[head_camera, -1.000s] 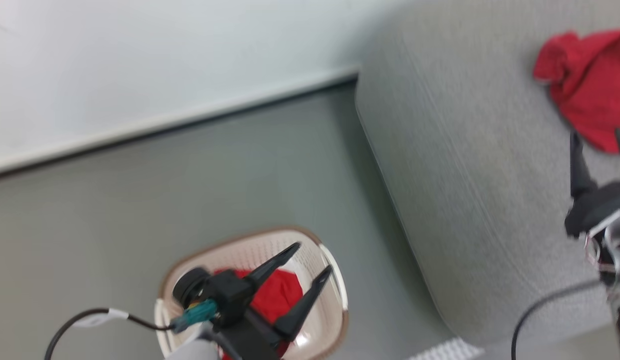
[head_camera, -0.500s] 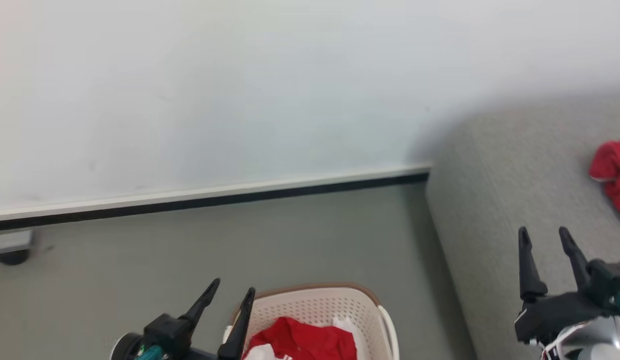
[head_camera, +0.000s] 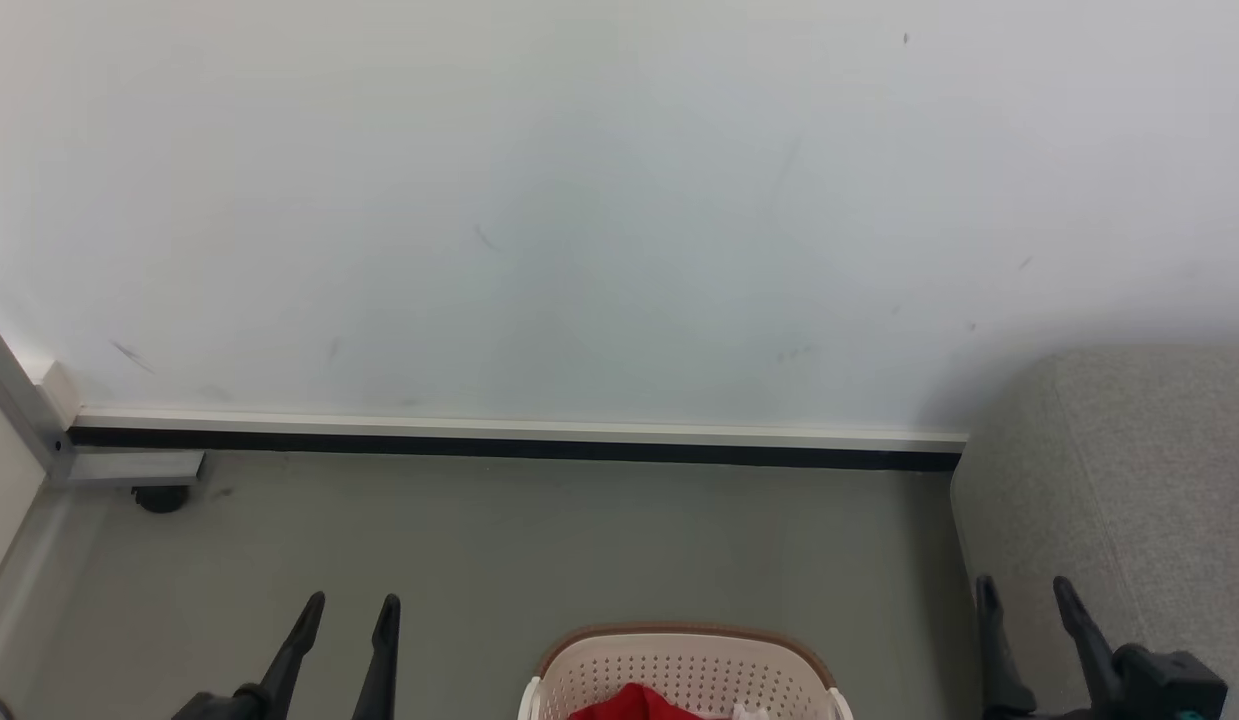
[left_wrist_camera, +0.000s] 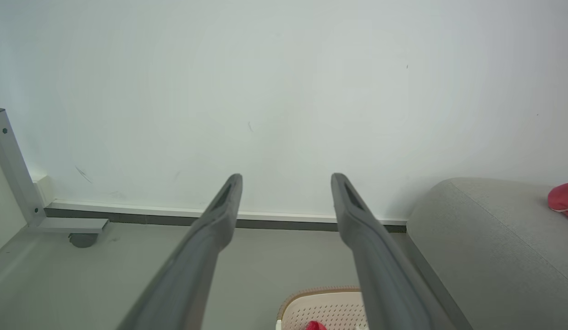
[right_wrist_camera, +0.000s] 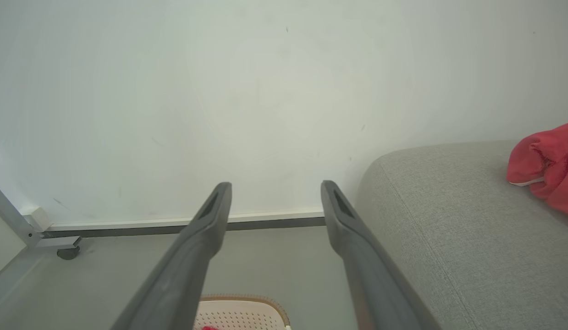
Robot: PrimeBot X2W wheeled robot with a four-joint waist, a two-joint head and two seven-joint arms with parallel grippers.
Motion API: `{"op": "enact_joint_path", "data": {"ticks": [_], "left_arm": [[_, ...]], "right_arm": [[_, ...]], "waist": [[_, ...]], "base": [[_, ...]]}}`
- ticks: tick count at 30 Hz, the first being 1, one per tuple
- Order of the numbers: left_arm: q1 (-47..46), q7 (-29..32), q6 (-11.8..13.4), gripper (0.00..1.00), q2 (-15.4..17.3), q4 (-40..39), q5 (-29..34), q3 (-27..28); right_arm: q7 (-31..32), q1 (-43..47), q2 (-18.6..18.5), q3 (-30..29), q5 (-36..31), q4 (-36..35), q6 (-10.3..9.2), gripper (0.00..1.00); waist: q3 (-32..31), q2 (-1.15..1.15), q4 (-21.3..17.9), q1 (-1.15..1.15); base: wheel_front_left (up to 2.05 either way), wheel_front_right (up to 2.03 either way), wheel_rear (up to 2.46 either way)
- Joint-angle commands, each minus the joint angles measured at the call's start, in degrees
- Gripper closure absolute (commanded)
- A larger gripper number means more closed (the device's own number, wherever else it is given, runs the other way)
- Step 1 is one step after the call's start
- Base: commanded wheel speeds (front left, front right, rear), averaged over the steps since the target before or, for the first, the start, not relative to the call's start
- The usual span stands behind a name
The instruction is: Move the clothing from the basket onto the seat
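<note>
The clothing (head_camera: 634, 703) lies in two places. One bunch of red fabric, with a scrap of white beside it, sits inside the basket (head_camera: 679, 668) at the bottom edge of the head view. A second red garment (right_wrist_camera: 546, 170) lies on the seat (head_camera: 1129, 480).

At the far left, a grey metal frame leg (head_camera: 129, 467) with a dark caster (head_camera: 162, 497) stands on the grey floor (head_camera: 539, 540), in the corner under the white wall (head_camera: 619, 200) and its dark baseboard (head_camera: 519, 449). Just right of that, the left gripper (head_camera: 353, 600) hangs over bare floor. Its two dark fingers are spread apart with nothing between them. The basket and its red fabric lie to its right and below its fingertips, apart from them.

The basket stands on the floor between the two grippers, its brown rim toward the wall. A strip of floor shows between it and the seat's left edge.

The right gripper (head_camera: 1024, 584) is released too, fingers parted and empty, at the seat's left edge. The basket's clothing is down to its left. The second red garment, edged with white trim, rests on top of the seat well to the right of that gripper. It lies back from the seat's rounded corner by the wall, clear of both fingers.
</note>
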Motion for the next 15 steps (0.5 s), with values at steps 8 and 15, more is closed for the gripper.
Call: {"op": "enact_joint_path", "data": {"ticks": [8,15], "left_arm": [[6.53,-0.24,-5.82,0.0,-1.89,1.57,4.99,8.52],[8.47,-0.24,-8.31,0.0,-3.3,3.51,7.02,11.73]], "right_arm": [[-1.71,3.86,0.2,3.57,-1.3,2.94,0.0,0.0],[-1.88,5.11,0.21,4.33,-0.49,5.18,0.0,0.0]], "waist": [[-1.06,0.01,-0.03,0.01],[-0.7,0.01,-1.48,0.01]], "base": [[0.0,0.0,0.0],[0.0,0.0,0.0]]}}
